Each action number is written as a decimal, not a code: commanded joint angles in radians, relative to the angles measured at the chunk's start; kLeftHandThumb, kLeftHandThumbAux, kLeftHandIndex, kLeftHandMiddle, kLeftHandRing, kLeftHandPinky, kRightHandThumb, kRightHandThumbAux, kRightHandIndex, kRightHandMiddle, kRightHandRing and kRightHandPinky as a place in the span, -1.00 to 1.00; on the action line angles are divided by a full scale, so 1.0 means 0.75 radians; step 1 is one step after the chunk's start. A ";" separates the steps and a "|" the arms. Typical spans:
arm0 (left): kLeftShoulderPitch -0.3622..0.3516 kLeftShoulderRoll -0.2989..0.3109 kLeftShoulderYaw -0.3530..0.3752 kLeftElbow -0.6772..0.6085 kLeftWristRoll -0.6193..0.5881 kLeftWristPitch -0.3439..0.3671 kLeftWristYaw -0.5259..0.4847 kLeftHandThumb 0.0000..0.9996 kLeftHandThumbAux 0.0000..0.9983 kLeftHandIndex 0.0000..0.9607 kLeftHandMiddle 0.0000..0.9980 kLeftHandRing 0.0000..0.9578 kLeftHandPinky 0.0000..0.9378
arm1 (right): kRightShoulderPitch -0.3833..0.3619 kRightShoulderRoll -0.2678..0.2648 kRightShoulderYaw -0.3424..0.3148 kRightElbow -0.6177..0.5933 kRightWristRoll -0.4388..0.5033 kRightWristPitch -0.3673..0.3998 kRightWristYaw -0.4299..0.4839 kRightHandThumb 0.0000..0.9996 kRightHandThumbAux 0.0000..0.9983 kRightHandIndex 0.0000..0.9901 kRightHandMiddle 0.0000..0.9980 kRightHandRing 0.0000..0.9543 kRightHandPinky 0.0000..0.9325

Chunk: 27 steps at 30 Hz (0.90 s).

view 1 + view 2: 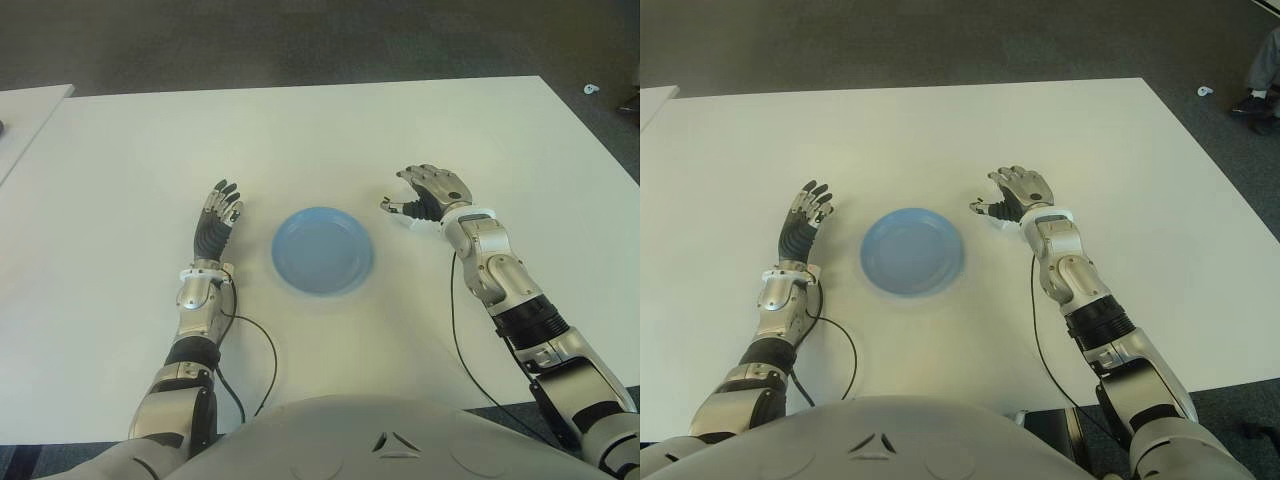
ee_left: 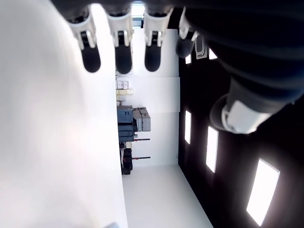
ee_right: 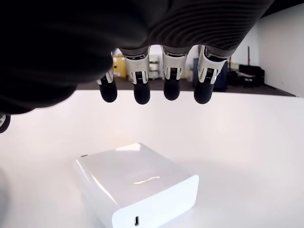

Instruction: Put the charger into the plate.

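Right hand point(image 1: 425, 193) hovers open over the charger point(image 3: 137, 187), which lies on the table point(image 1: 300, 140) beside the plate point(image 1: 323, 250). Reaching step; next I must close my fingers around it. Left hand point(image 1: 217, 220) idles left of plate.

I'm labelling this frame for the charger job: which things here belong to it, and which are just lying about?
For the job:
charger, white, on the table under the right hand, not grasped
blue plate, empty
right hand, open

Not part of it:
left hand, open, left of the plate
white table
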<state>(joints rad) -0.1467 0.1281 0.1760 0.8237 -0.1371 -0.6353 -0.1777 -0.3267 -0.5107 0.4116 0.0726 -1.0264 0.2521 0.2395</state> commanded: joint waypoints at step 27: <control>0.103 -0.033 -0.003 0.142 -0.004 0.141 -0.047 -1.00 0.06 -0.93 -0.77 -0.75 -0.69 | -0.028 0.046 0.025 0.135 -0.089 0.202 0.036 -0.29 -0.74 -1.00 -1.00 -1.00 -1.00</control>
<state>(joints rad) -0.1496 0.1294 0.1794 0.8264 -0.1394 -0.6306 -0.1983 -0.3369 -0.4836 0.4186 0.1531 -1.0788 0.3812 0.2462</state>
